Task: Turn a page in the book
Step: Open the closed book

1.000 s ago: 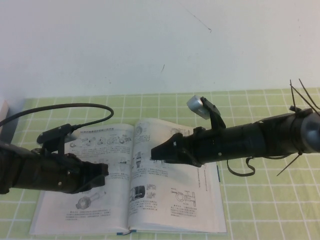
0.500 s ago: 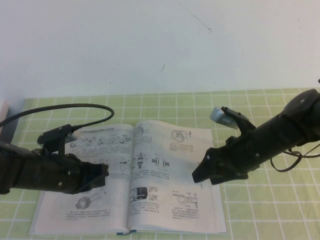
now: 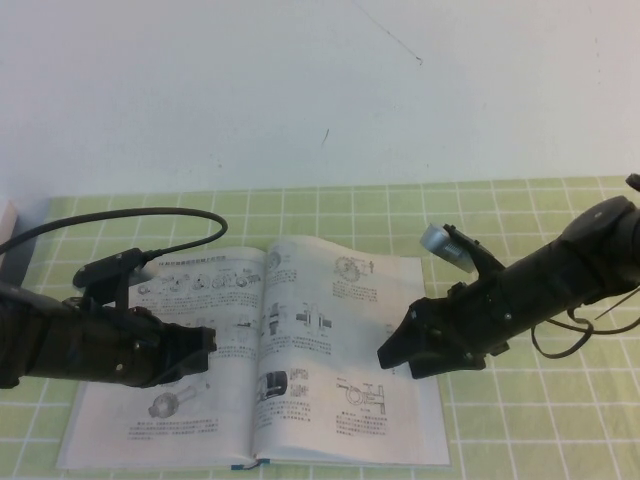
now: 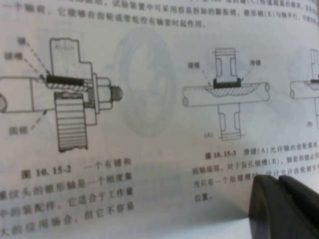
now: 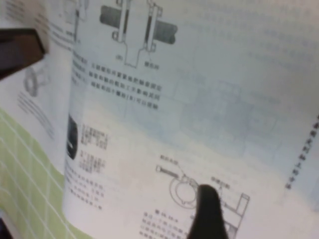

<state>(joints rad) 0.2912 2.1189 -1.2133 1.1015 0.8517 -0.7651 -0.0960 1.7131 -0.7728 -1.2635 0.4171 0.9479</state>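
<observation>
The book [image 3: 160,440] lies open on the green checked mat. Its right-hand page [image 3: 340,300], white with small black part drawings, bows up a little. My right gripper [image 3: 385,353] is at that page's outer part. In the right wrist view one black finger [image 5: 207,214] lies on top of the page [image 5: 199,99], and the other finger shows at the lower left corner. My left gripper [image 3: 208,345] is over the left-hand page with its fingers together [image 4: 279,181], tips just above the printed text. It also shows in the right wrist view [image 5: 20,50].
The green checked mat [image 3: 540,420] extends right of and behind the book. A black cable [image 3: 150,215] loops above the left arm. A white wall stands behind. A pale object [image 3: 5,215] sits at the far left edge.
My right gripper has moved from over the middle of the book out and down to the right page's outer part. The page now bows up slightly. The left arm has not moved.
</observation>
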